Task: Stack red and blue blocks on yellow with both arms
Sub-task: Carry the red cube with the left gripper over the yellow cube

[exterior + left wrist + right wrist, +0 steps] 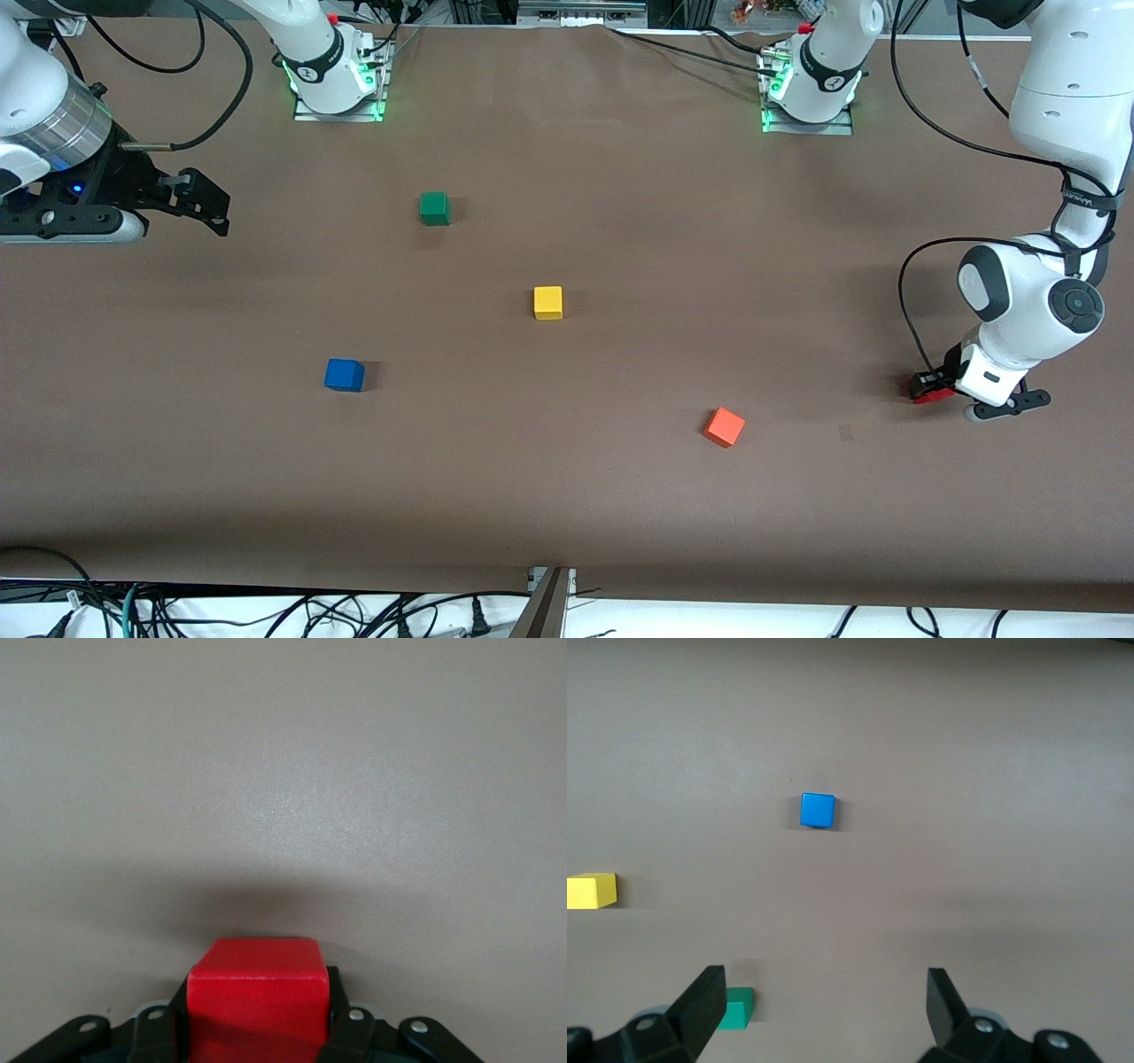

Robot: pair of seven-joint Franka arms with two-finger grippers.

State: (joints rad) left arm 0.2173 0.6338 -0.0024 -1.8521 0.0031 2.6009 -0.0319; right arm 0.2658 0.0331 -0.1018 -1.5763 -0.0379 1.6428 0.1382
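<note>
A wide brown surface (pixel 620 496) is stretching between two white robot arms whose bases are standing along its upper edge in the front view.

The left pincer (pixel 928 387) is sitting low at the left arm's end of the surface, down at table level. Its black fingers (pixel 341 1028) are pressing against two opposite sides of the red block (pixel 257 1001), gripping it. In the front view only a sliver of that red block (pixel 932 396) is showing under the wrist.

The right pincer (pixel 205 206) is hanging in the air over the right arm's end of the surface, waiting. Its fingers (pixel 700 1005) are standing wide apart with nothing between them.

The blue block (pixel 344 375) is lying alone on the surface, toward the right arm's end and nearer to the front camera than the yellow block. It is also showing in the right wrist view (pixel 818 810), well apart from that pincer.

The yellow block (pixel 547 302) is resting near the middle of the surface with nothing on top of it.

A green cube (pixel 434 208) is sitting farther from the front camera than the yellow block. An orange cube (pixel 724 427) is lying nearer to the camera, between the yellow block and the left pincer, turned at an angle.
</note>
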